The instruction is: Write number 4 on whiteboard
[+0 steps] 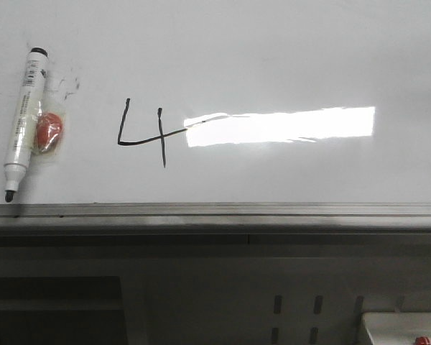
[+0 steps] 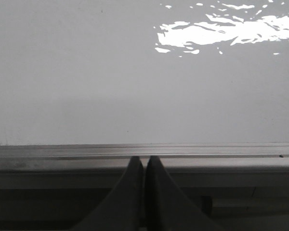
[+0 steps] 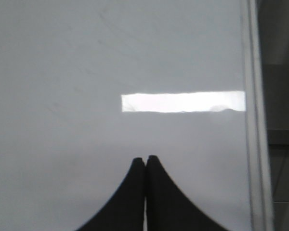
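The whiteboard [image 1: 273, 57] is glossy white with a grey metal edge rail [image 1: 215, 210] and a bright rectangular reflection. A black hand-drawn number 4 [image 1: 147, 136] is on it, left of the reflection. A white marker [image 1: 25, 122] with a black cap lies at the far left, tip toward the rail. Neither gripper shows in the front view. My left gripper [image 2: 144, 161] is shut and empty over the edge rail [image 2: 144, 150]. My right gripper [image 3: 145, 160] is shut and empty above bare whiteboard [image 3: 86, 72] near its side rail [image 3: 253, 120].
A small red-orange piece [image 1: 48, 132] lies beside the marker. Faint dark smudges [image 1: 68, 85] sit just right of the marker's cap. Below the rail is a dark frame [image 1: 215, 287], with a white box corner [image 1: 406, 327] at the lower right.
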Controlling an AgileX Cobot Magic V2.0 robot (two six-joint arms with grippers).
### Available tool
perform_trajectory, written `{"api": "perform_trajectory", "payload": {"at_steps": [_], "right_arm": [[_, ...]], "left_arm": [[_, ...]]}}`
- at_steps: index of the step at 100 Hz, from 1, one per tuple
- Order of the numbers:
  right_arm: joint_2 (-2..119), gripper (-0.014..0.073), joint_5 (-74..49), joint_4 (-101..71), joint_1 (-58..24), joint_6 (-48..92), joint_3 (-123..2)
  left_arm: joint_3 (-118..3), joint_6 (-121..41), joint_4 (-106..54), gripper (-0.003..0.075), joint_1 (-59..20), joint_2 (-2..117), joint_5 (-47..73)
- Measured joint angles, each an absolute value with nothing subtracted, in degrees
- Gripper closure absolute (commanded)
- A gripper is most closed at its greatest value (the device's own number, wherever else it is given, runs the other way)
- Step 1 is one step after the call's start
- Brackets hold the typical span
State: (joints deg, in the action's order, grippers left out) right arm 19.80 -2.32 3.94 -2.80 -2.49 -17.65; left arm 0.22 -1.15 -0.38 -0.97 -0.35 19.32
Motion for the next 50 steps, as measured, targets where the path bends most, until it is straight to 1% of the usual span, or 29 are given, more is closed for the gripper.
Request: {"api": "perform_trajectory", "payload": {"at_steps": [15,31,42,50], "right_arm": [[10.97,0.0658,-4.15,3.94,2.36,-2.49,-10.56],[1.27,0.0658,-11.58,2.55,5.88,-2.52,-3.33],[-0.42,0.0658,-15.07,1.11,7.17,-2.62,0.61],[-0.54,0.0658,-17.59,0.86,7.27,-2.62,0.63]], "left_arm": [[0.22,-1.15,-0.38,0.0741,-0.97,-0.35,19.32],[0.22,-1.15,-0.38,0.0741,-0.97,-0.35,19.32],[0.22,-1.15,-0.38,0.0741,-0.97,-0.35,19.32],[0.22,-1.15,-0.38,0.0741,-0.97,-0.35,19.32]]}}
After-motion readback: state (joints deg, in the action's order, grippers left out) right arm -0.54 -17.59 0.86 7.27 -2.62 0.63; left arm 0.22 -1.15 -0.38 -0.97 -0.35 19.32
